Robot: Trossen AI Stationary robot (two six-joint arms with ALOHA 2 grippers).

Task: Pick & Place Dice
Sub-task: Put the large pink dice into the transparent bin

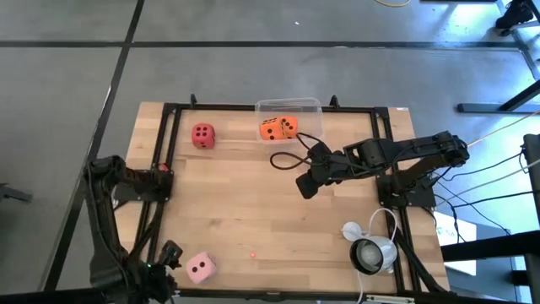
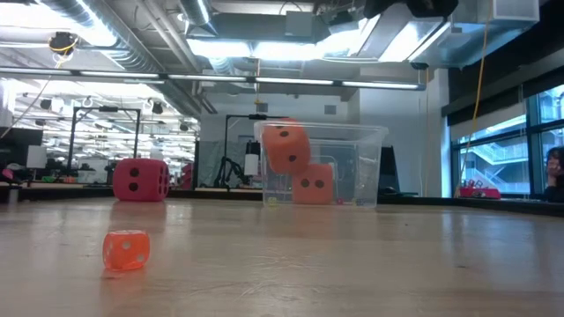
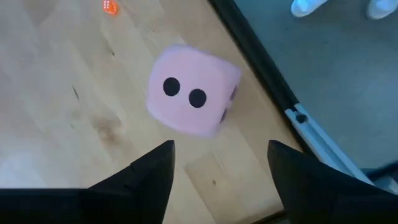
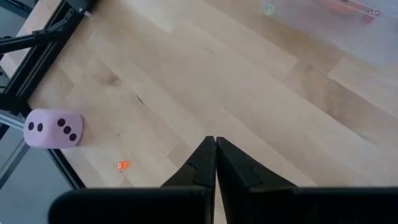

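Observation:
A pale pink die [image 1: 201, 268] rests on the wooden table near its front left corner, two pips facing the left wrist camera [image 3: 193, 99]. My left gripper [image 3: 221, 168] hovers just left of it [image 1: 171, 253], open, the die ahead of its fingertips and untouched. A red die [image 1: 202, 135] sits at the far left. Two orange dice [image 1: 278, 128] lie in a clear container [image 1: 308, 105] at the far edge, one propped higher than the other [image 2: 286, 145]. My right gripper [image 1: 305, 187] hangs shut over the table's middle, holding nothing [image 4: 216, 155].
A tiny orange die [image 2: 126, 249] lies on the table near the front middle [image 1: 252, 253]. A black cable loop [image 1: 291, 158] lies by the right gripper. A white round device with a cord [image 1: 371, 253] sits at the front right. A black frame [image 1: 169, 143] borders the table.

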